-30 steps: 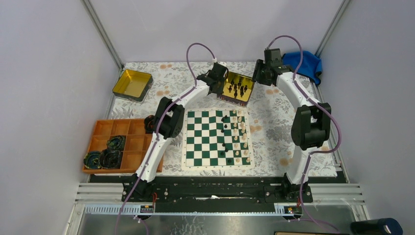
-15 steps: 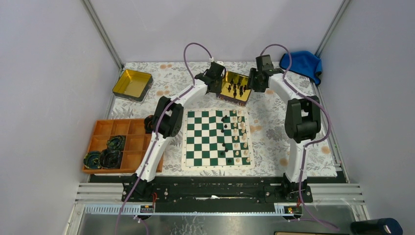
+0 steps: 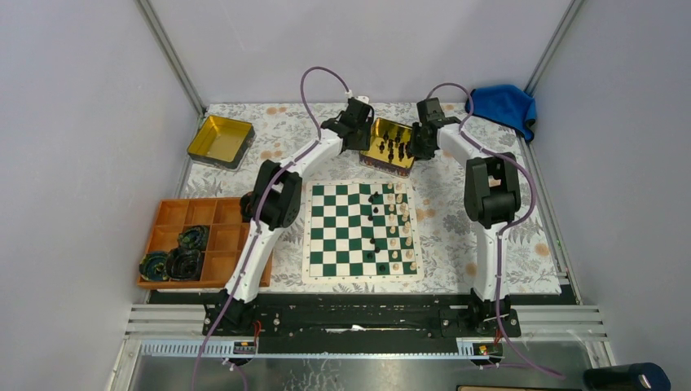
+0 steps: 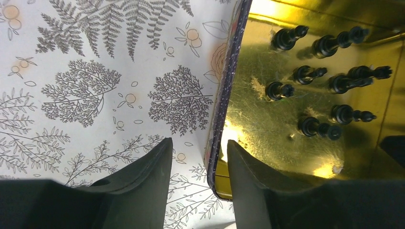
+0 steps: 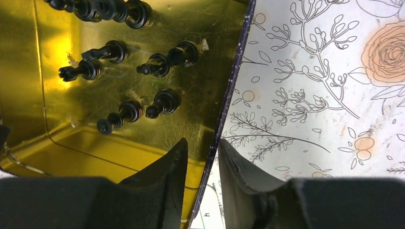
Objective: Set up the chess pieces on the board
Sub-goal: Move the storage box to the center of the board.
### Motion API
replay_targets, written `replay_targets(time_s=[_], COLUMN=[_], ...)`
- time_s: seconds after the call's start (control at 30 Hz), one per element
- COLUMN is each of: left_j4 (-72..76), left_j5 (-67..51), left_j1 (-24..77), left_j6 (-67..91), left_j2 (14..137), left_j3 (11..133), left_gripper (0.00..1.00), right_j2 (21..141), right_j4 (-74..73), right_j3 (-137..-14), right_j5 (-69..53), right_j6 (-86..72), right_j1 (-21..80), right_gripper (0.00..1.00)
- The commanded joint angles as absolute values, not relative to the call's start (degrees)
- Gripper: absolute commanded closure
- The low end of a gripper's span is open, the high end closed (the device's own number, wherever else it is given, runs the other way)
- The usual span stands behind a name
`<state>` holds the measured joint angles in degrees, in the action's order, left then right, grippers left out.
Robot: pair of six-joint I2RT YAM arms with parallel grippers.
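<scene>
Several black chess pieces (image 3: 396, 148) stand in a gold tin (image 3: 389, 169) behind the board (image 3: 334, 236). A few more black pieces (image 3: 374, 199) stand on the board itself. My left gripper (image 3: 364, 134) straddles the tin's left wall (image 4: 219, 105). It is open (image 4: 196, 143), with a gap between the outer finger and the wall. My right gripper (image 3: 417, 140) straddles the right wall (image 5: 234, 81). Its jaws (image 5: 203, 142) are narrow but open, the outer finger close against the wall. Both wrist views show the pieces (image 4: 329, 81) (image 5: 129, 67) inside.
Cream chess pieces (image 3: 399, 232) fill the board's right columns. A second, empty gold tin (image 3: 220, 140) sits at the back left. An orange compartmented tray (image 3: 175, 216) with dark round items lies at the left. A blue cloth (image 3: 503, 104) is at the back right corner.
My right arm swung left to the tin's right wall and its jaws narrowed around it. My left jaws opened from shut at the tin's left wall.
</scene>
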<state>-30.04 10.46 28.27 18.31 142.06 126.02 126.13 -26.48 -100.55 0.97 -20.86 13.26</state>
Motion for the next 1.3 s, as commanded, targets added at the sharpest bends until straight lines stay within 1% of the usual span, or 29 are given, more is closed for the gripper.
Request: replay_targets(time_s=[0.0, 0.23, 0.33, 0.47, 0.7, 0.8, 1.03, 1.27], left_j4=[-28.0, -27.9, -27.6, -27.0, -26.8, -26.7, -25.8, -24.6], left_j5=[11.2, 13.5, 15.5, 16.8, 18.6, 19.8, 21.1, 21.0], left_j1=[27.8, 26.6, 26.1, 25.4, 24.3, 23.9, 23.7, 23.6], left_j6=[19.1, 19.3, 19.4, 19.2, 18.9, 19.2, 19.6, 20.3], left_j2=[137.3, 133.7, 131.5, 129.0, 125.7, 124.1, 120.1, 116.7], left_j3=[128.0, 126.3, 124.4, 121.4, 116.8, 115.1, 109.2, 104.4], left_gripper=[0.47, 0.47, 0.44, 0.40, 0.40, 0.40, 0.40, 0.40], right_j2=[128.1, 130.0, 130.0, 130.1, 129.2, 127.6, 119.0, 112.2], right_j4=[-27.5, -28.6, -29.1, -30.1, -31.3, -32.4, -31.1, -31.0], right_j3=[-104.9, -108.3, -110.0, -112.7, -115.3, -114.5, -103.5, -93.7], right_j5=[2.0, 3.6, 5.3, 6.1, 7.4, 9.4, 11.6, 15.0], right_j6=[-21.6, -21.1, -20.3, -19.7, -19.7, -19.1, -17.5, -15.2], right_j1=[13.6, 13.6, 13.6, 12.8, 10.6, 9.3, 4.4, 2.4], right_gripper=[0.67, 0.81, 0.88, 0.92, 0.95, 0.95, 0.95, 0.95])
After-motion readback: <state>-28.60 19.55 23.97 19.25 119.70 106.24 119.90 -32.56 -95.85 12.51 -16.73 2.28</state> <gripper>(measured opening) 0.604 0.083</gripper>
